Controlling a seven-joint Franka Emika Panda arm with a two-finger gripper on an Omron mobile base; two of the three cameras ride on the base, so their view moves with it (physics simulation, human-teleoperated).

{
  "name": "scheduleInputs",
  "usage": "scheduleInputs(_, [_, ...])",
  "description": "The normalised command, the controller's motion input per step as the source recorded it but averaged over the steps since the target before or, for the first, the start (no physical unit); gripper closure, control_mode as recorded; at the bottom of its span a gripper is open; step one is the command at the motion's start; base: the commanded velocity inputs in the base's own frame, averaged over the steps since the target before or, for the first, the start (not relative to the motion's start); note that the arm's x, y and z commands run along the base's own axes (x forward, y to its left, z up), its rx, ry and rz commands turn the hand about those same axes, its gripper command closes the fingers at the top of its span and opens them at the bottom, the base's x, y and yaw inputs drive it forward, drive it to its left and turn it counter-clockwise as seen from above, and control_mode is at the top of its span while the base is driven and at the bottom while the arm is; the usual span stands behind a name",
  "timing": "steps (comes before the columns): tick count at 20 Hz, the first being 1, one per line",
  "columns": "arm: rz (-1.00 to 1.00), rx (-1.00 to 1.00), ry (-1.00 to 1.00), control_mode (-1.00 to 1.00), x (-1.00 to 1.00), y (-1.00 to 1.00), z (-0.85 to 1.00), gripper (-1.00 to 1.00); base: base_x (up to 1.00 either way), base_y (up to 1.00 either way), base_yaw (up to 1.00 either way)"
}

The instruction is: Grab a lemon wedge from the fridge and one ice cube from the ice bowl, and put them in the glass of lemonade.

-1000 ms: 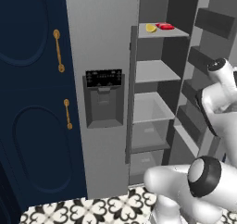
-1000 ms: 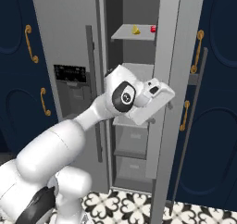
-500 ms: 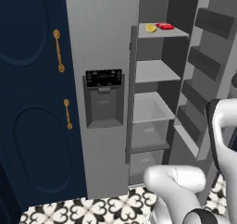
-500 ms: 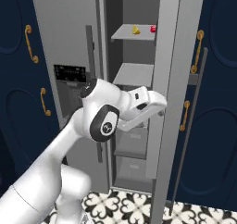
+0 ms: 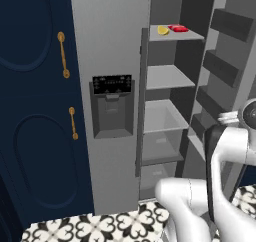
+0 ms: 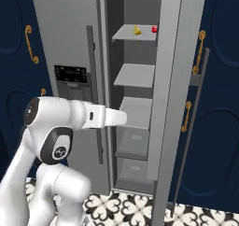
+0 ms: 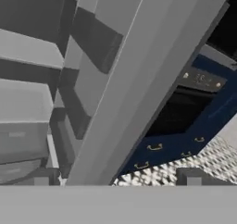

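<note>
From the left base camera, the fridge (image 5: 112, 61) stands with its right door swung open, its grey shelves bare to the room. On the top shelf (image 5: 175, 34) sits the lemon wedge (image 5: 163, 30), small and bright yellow, with a flat red item (image 5: 178, 28) just beside it on the right. Lower down are a second shelf, then a clear drawer (image 5: 162, 131). The closed left door carries the black dispenser panel (image 5: 112, 106). To the left of the fridge is a navy cabinet (image 5: 30, 111) with two gold handles (image 5: 62, 54). The floor (image 5: 100, 228) is black-and-white patterned tile. The white arm (image 5: 225, 166) rises at the lower right, well below the top shelf.

From the right base camera, the lemon wedge (image 6: 137, 30) lies on the top shelf, far back and high, and the red item (image 6: 154, 29) is near it on the right. The open fridge door (image 6: 175, 89) stands edge-on at the right, with navy cabinets (image 6: 219, 103) and gold handles (image 6: 201, 52) beyond it. The arm (image 6: 74, 120) reaches to the right at about the height of the third shelf, well below the wedge.

In the hand camera, the tilted view looks along the edge of the open door (image 7: 139, 89), with grey door bins to its left and navy cabinet fronts (image 7: 185, 140) to its right. The hand's fingers stand spread as wide as they go, holding nothing.
</note>
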Motion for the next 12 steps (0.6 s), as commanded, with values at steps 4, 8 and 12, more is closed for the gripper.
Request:
scheduleInputs(4, [-0.02, 0.47, -0.13, -1.0, -0.51, 1.0, 0.17, -1.0, 0.0, 0.0, 0.0])
scheduleInputs(8, [0.06, 0.48, 0.0, -1.0, -0.54, 0.96, 0.01, -1.0, 0.0, 0.0, 0.0])
scheduleInputs(12, [0.15, 0.37, 0.03, -1.0, -0.2, 0.66, -0.25, -1.0, 0.0, 0.0, 0.0])
